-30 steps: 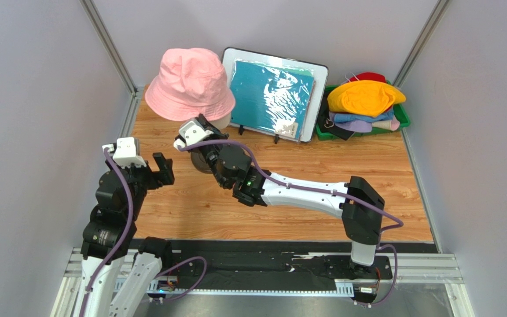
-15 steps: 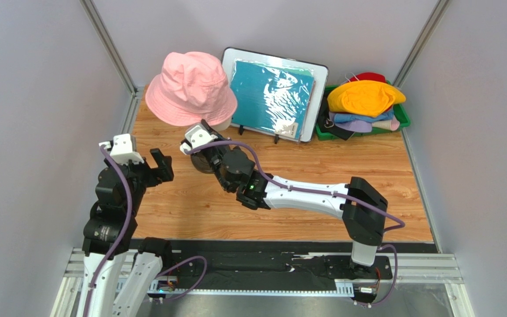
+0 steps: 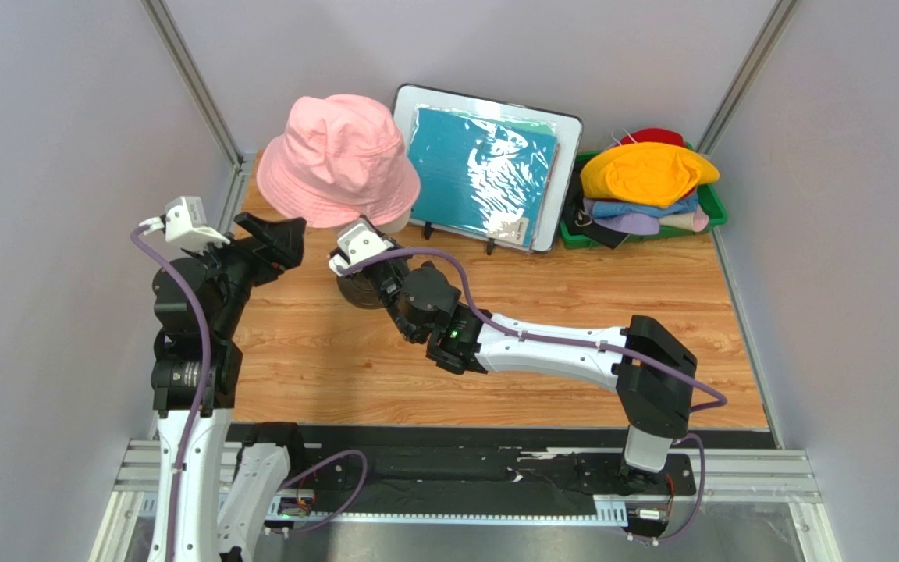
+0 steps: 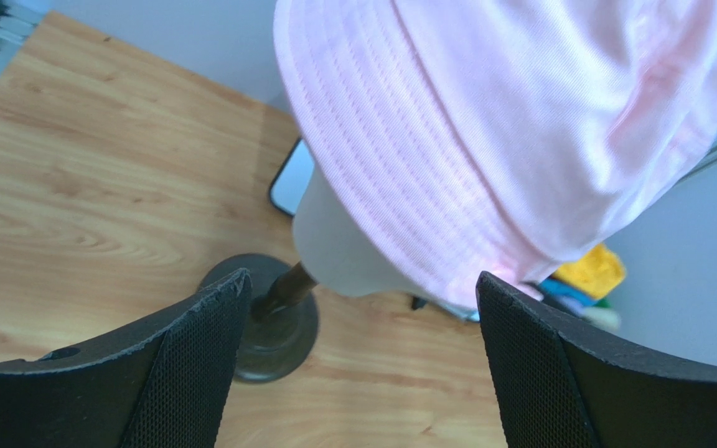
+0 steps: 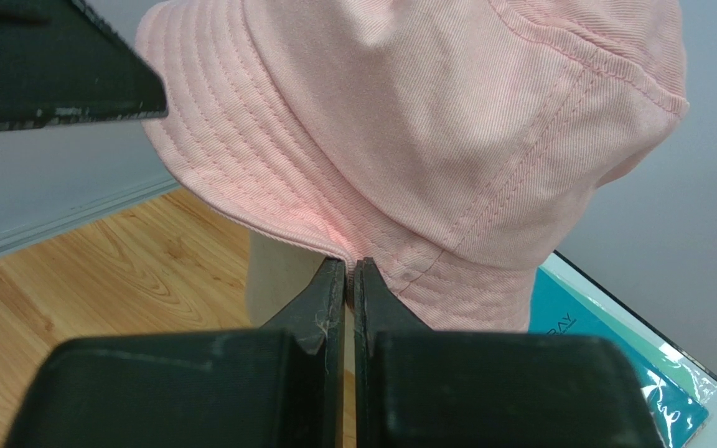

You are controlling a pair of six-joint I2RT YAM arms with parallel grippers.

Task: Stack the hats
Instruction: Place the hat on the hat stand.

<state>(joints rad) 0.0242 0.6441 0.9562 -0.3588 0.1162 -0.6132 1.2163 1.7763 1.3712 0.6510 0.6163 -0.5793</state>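
A pink hat (image 3: 337,158) sits on a cream mannequin head (image 4: 344,252) at the back left of the table. My right gripper (image 5: 349,264) is shut, its tips pinching the hat's front brim (image 5: 334,233); in the top view this right gripper (image 3: 368,231) is just below the hat. My left gripper (image 4: 362,280) is open, just left of the hat and below its brim, with nothing between the fingers; from above, the left gripper (image 3: 281,238) points at the hat. More hats are piled in a green bin (image 3: 715,213): orange-yellow (image 3: 648,170) on top, red (image 3: 654,136), and blue (image 3: 636,211).
A teal sheet in a white frame (image 3: 484,164) stands propped between the mannequin and the bin. The mannequin's dark round base (image 4: 269,327) rests on the wood under my right wrist. Grey walls close in the table on the left, back and right.
My left arm has swung up and back, turning its open gripper toward the hat. My right gripper has shifted slightly down with the brim, and the hat has shifted slightly on the head.
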